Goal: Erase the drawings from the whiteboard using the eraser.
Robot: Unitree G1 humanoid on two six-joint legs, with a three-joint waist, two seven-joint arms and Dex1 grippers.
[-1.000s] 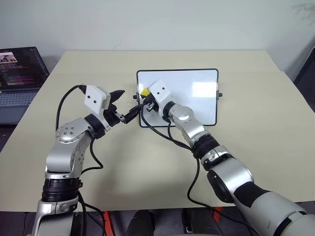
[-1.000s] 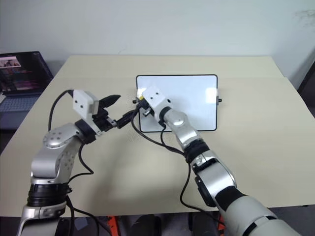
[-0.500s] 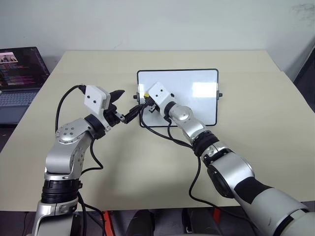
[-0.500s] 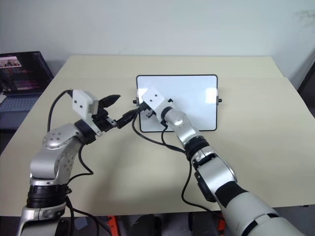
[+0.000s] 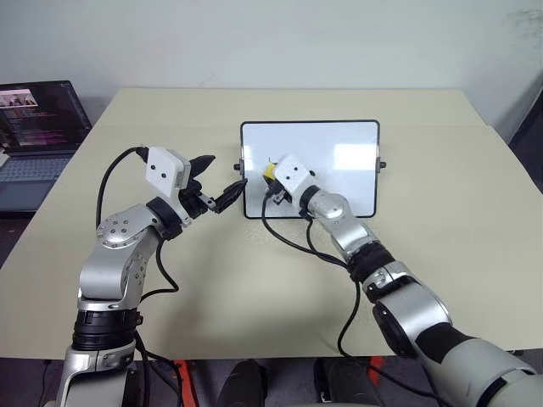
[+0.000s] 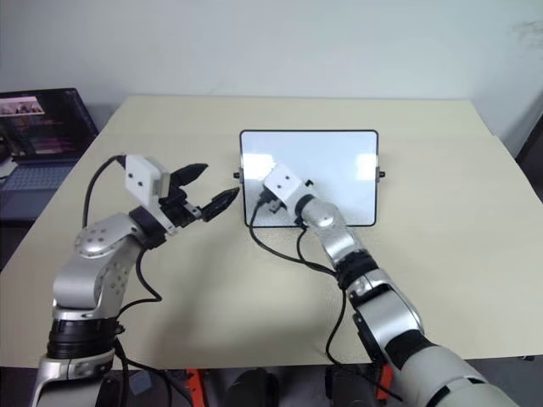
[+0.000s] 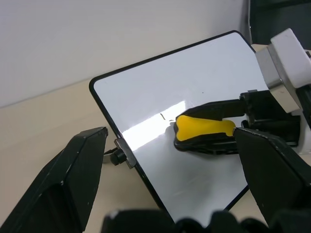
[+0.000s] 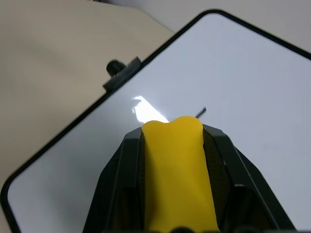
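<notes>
We are wiping with the right tool (image 5: pixel 270 174), which is clamped tight on the yellow eraser (image 7: pixel 204 129), its dark underside pressed to the whiteboard (image 5: pixel 339 140) near the board's left end. To do this stroke well, we are judging that the eraser should be kept flat and pushed firmly over the remaining drawings (image 7: pixel 163 116), a short thin dash just beyond the eraser's front end, nearly touching it. The whiteboard is propped up at a tilt on the desk (image 5: pixel 254 271), and a light sweep could leave a smear. Our left tool (image 5: pixel 222 188) is hovering with its fingers (image 7: pixel 73 179) spread wide and nothing between them, just beside the board's left edge knob (image 7: pixel 116 156), ready to steady the frame
</notes>
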